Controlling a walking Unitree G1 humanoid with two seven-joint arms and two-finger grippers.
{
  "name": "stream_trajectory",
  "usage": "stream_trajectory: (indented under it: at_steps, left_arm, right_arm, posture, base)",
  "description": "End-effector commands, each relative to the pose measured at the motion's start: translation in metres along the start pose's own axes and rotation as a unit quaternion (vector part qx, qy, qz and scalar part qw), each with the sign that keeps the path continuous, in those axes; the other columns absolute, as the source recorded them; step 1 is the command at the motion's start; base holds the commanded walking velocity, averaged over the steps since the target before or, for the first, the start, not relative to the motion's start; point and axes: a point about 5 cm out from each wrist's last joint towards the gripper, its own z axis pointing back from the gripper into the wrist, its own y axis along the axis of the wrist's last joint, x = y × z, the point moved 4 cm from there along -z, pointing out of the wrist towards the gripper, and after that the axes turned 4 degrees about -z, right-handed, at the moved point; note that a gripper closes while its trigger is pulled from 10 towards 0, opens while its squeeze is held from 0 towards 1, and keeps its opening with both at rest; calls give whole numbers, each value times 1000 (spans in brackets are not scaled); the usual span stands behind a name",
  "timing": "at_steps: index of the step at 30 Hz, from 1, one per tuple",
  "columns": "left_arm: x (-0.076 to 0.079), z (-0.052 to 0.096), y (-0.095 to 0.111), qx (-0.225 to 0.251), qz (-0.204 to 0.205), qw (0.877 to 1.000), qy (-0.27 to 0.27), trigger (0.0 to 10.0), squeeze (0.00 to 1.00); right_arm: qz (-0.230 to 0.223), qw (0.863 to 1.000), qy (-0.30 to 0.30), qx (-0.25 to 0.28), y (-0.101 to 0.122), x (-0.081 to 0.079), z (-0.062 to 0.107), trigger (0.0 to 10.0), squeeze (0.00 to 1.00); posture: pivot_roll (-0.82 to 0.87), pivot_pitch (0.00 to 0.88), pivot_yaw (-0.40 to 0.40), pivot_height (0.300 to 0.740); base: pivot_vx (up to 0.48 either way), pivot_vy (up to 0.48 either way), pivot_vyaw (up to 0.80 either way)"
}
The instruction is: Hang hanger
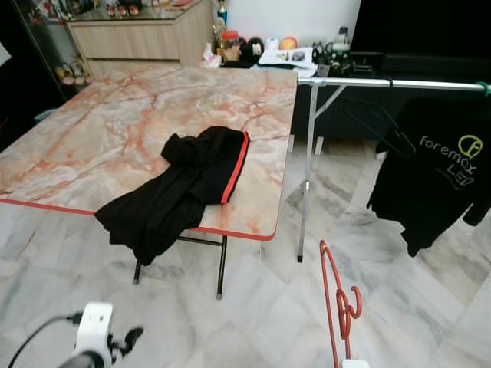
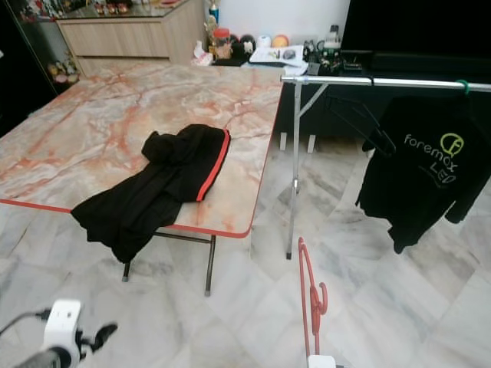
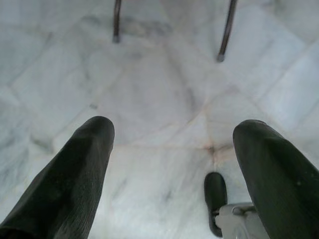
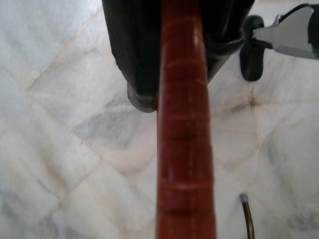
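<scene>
From the head cameras, the red hanger point(image 1: 338, 307) stands low at about five o'clock, held up from below by the right gripper point(image 4: 182, 74), its hook curling near the bottom edge, well apart from the rail point(image 1: 391, 83) up at two o'clock. I'd judge this the carrying step: the hanger is in hand but not yet brought to the clothes rack, where a black T-shirt point(image 1: 441, 165) and an empty black hanger point(image 1: 376, 123) already hang. The next move calls for stepping nearer and lifting the right arm high, turning the hook so that it drops over a bare stretch of rail between the post and the shirt. At ten o'clock a marble-topped table point(image 1: 92, 130) carries a black garment with a red stripe point(image 1: 184, 188), half spilling off its near edge. The left gripper point(image 3: 174, 164) sits low at seven o'clock, idle over the tiled floor point(image 1: 253, 299). Along the left wrist, its two black fingers point(image 3: 79, 169) stand wide apart with nothing between them, floor tiles and two table legs beyond. Along the right wrist, the red bar of the hanger runs straight down the middle and the black fingers point(image 4: 134, 55) are clamped on it at twelve o'clock, marble floor behind.
</scene>
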Motion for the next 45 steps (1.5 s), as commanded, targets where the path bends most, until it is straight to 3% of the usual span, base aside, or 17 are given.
stream_trajectory:
  at_steps: [1,6,15,23,30,45]
  left_arm:
    - [0,-1,-2,-7,-17,1000,5,10000,0]
    - [12,-1,-18,-36,-48,998,-2,10000,0]
    - [14,5,-39,-62,-44,997,10,10000,0]
    - [15,6,-43,-65,-37,997,12,10000,0]
    - [17,8,-48,-70,-38,997,7,10000,0]
    - [20,6,-44,-58,-30,998,8,10000,0]
  right_arm:
    - [-8,1000,-1,-1,0,-1,0,10000,0]
    - [-12,1000,-3,22,16,0,-4,10000,0]
    - [-17,1000,-5,21,14,2,-3,10000,0]
    - [-22,1000,-12,17,10,6,-2,10000,0]
    - [-20,1000,-13,14,5,7,0,10000,0]
    - [-24,999,-13,25,14,7,-2,10000,0]
  posture:
    - [39,0,60,740]
    - [2,10,66,740]
    - [10,42,51,740]
    - [3,62,53,740]
    - [0,0,59,740]
    - [-2,28,50,740]
  base:
    - [0,0,0]
    - [0,-287,0]
    - [0,-465,0]
    - [0,-469,0]
    - [0,-472,0]
    - [0,-472,0]
